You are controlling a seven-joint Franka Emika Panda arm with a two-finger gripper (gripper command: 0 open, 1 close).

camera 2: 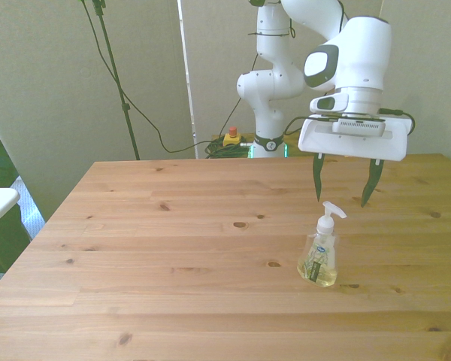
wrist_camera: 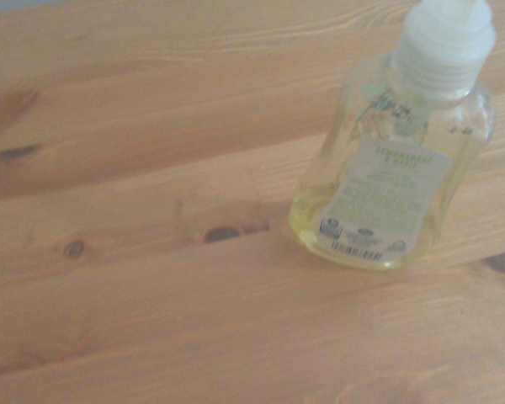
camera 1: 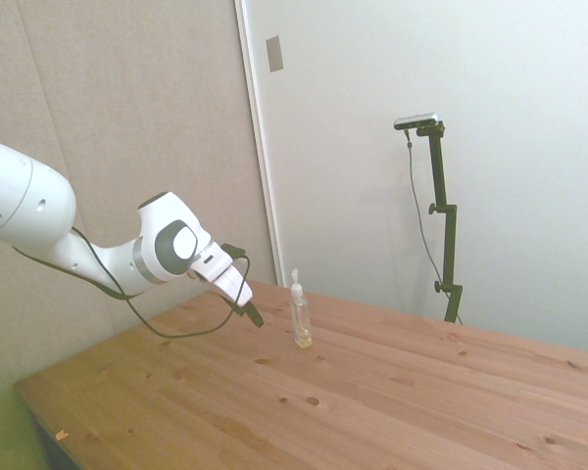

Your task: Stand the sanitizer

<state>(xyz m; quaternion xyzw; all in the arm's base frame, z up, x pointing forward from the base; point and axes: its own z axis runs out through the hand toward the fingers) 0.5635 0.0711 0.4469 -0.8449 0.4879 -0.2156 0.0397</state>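
Clear slim sanitizer (camera 2: 319, 256) stands upright on knotty wood, jaws (camera 2: 344, 183) spread wide above.

Sanitizer (camera 2: 319, 256): small clear plastic bottle, yellowish liquid approx. a third full, white label w/ barcode, white pump top w/ nozzle pointing to the front view's right. Stands upright on the counter (camera 2: 173, 256), toward the front view's right, touching nothing else.

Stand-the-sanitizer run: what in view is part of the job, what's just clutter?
Job:
- sanitizer, already upright on the table
- gripper, open, above and behind the bottle, not touching it

Not part of it:
- yellow box with a red button on the floor by the robot's base
- cables behind the table
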